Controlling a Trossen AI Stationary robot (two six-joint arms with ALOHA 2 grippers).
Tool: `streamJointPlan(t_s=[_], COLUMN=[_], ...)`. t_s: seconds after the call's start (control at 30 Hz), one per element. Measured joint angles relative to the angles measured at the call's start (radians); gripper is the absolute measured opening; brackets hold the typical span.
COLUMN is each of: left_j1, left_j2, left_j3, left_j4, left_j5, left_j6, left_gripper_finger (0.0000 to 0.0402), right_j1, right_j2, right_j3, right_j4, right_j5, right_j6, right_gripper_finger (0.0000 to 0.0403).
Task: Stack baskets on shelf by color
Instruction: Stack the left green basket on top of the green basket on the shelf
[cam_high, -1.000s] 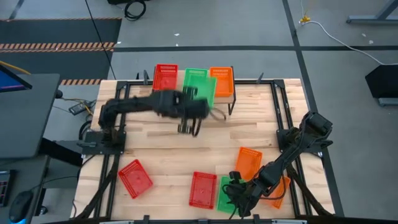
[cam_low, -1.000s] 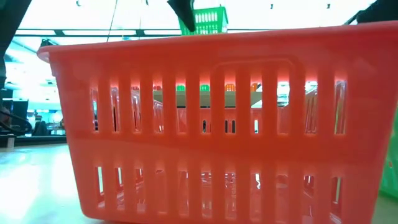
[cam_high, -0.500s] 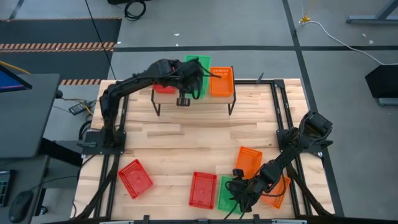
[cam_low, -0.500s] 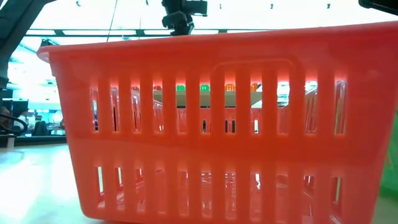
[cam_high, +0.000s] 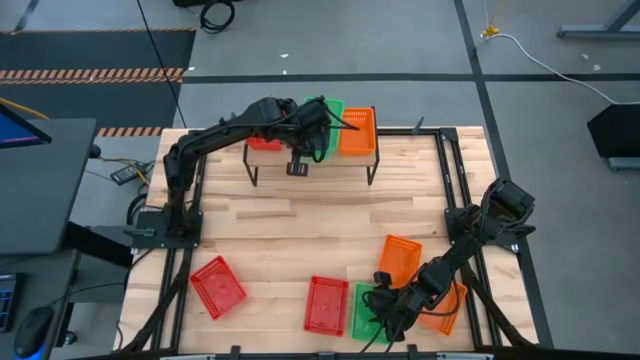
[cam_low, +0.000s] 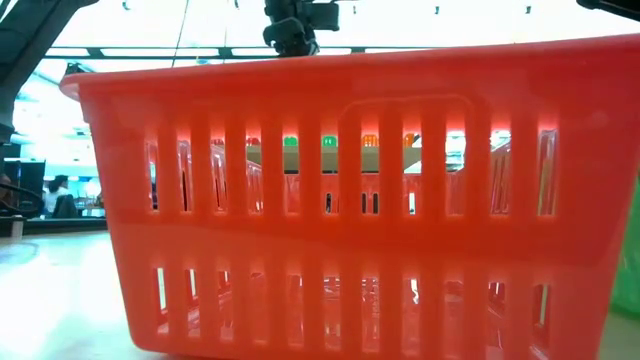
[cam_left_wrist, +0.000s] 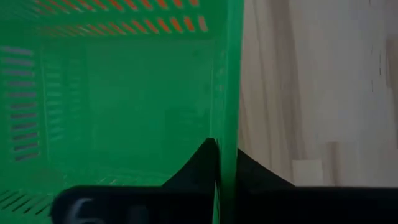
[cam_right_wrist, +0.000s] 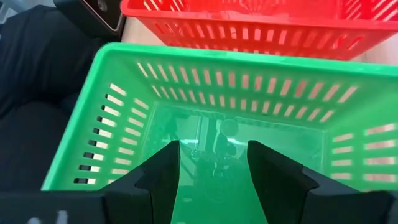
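My left gripper reaches over the shelf at the table's far edge and is shut on a green basket. That basket sits between a red basket and an orange basket on the shelf; whether it rests on the shelf I cannot tell. In the low view the left gripper shows only above a red basket's rim. My right gripper hangs open over a second green basket near the table's near edge, touching nothing. My left gripper pinches one side wall of the green basket, at its rim. One finger is inside the basket and the other finger outside. The basket's hollow opens toward the wrist camera.
On the tabletop's near half lie a red basket at the left, a red basket in the middle, an orange basket and another orange basket partly under the right arm. The red middle basket fills the low view.
My left gripper has carried the green basket from above the table in front of the shelf toward the far edge. It now stands over the shelf between the red and orange baskets, and has shifted slightly to the right in the last half second.
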Motion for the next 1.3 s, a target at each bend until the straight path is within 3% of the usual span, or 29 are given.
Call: streamJointPlan(t_s=[0.83, 1.3], left_j1=[0.034, 0.041], left_j2=[0.032, 0.039], left_j3=[0.000, 0.000], left_j4=[-0.034, -0.028], left_j5=[-0.025, -0.036], left_j6=[-0.011, -0.036], left_gripper_finger=[0.0023, 0.0052], right_j1=[0.001, 0.001], right_j2=[0.000, 0.000], right_j3=[0.000, 0.000], right_j4=[0.013, 0.010], right_j5=[0.000, 0.000], right_j6=[0.000, -0.001], right_gripper_finger=[0.0194, 0.0194])
